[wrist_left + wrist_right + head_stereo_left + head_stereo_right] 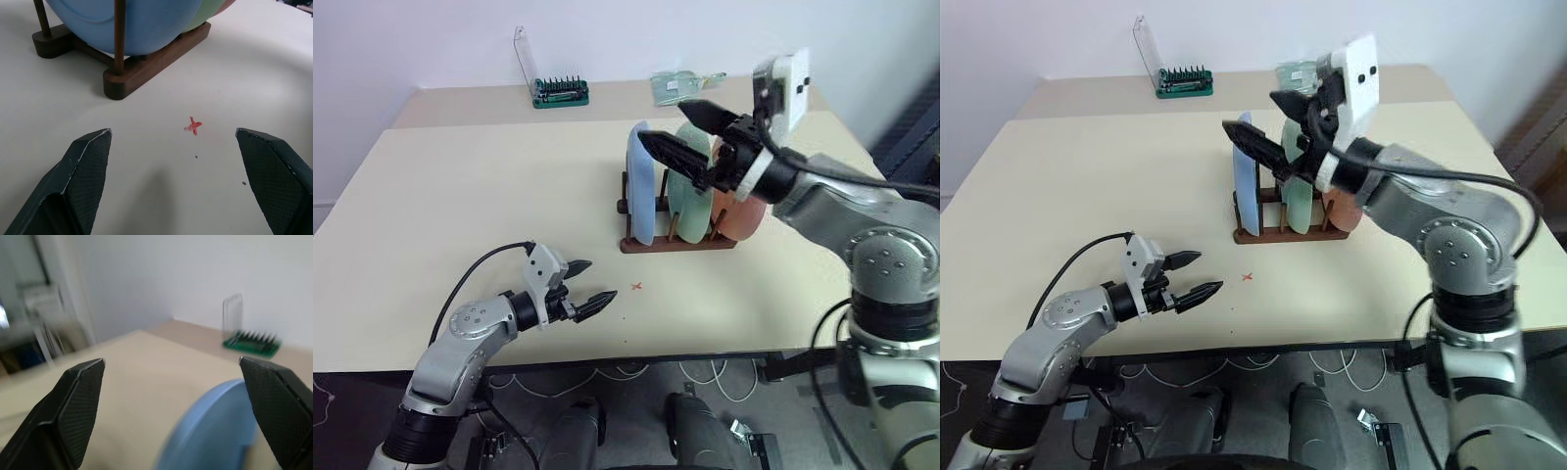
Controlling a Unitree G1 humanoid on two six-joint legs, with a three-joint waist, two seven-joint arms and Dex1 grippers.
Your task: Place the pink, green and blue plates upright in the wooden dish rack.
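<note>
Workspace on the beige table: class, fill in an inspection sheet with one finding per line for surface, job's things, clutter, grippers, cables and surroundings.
Surface: beige table, with a small red cross mark near its front.
Job's things: wooden dish rack holds the blue plate, green plate and pink plate, all upright.
Clutter: green bit set with a clear lid and a clear packet, both at the far edge.
Grippers: left gripper open, low over the table by the cross; right gripper open, raised above the plates, holding nothing.
Cables: black cable on the left arm; white cables on the floor.
Surroundings: pale wall behind the table.
</note>
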